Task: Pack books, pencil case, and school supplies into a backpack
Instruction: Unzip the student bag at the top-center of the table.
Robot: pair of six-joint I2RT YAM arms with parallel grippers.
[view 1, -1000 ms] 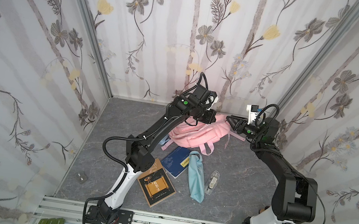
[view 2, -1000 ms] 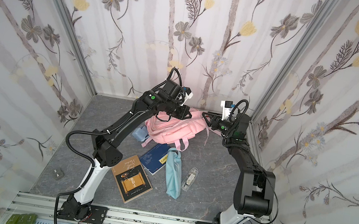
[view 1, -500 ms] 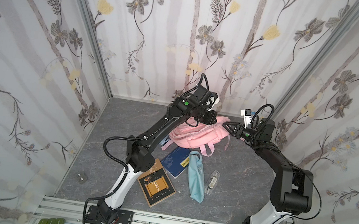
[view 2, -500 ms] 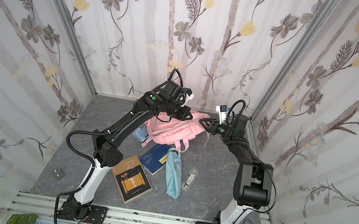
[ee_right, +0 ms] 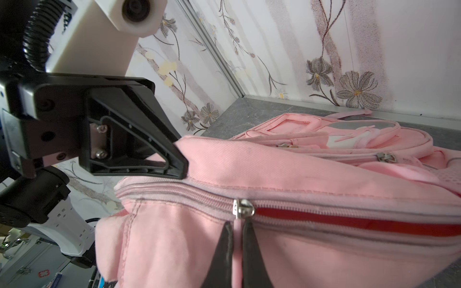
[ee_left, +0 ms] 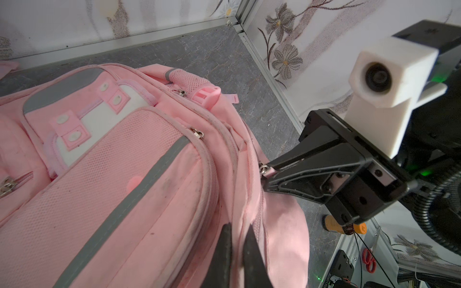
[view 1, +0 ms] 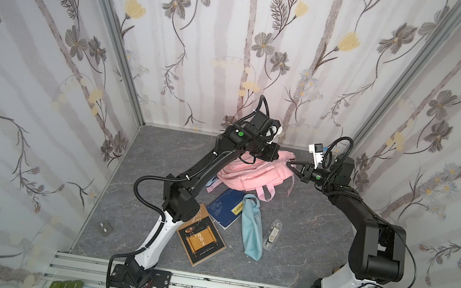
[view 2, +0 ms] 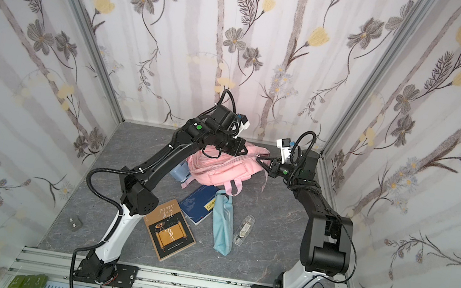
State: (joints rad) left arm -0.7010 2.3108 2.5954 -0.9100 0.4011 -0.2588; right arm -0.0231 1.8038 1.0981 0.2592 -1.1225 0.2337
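Flowered walls ring the grey table point(view 1: 318, 234), which carries our pink backpack point(view 1: 252, 173), zipper partly open; we judge nothing packed yet. In front of the backpack lie the brown book point(view 1: 202, 237), navy book point(view 1: 223, 208), pencil case point(view 1: 251, 229) and clear case point(view 1: 271, 234); a pale-blue boxy item point(view 2: 178, 171) sits just beside it. Our left gripper point(ee_left: 238, 227) is closed on backpack fabric; our right gripper point(ee_right: 237, 224) is clamped on the zipper pull point(ee_right: 243, 209).

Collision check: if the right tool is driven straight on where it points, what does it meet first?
The backpack: the right tool is shut on its zipper pull, so it would likely push straight into it.
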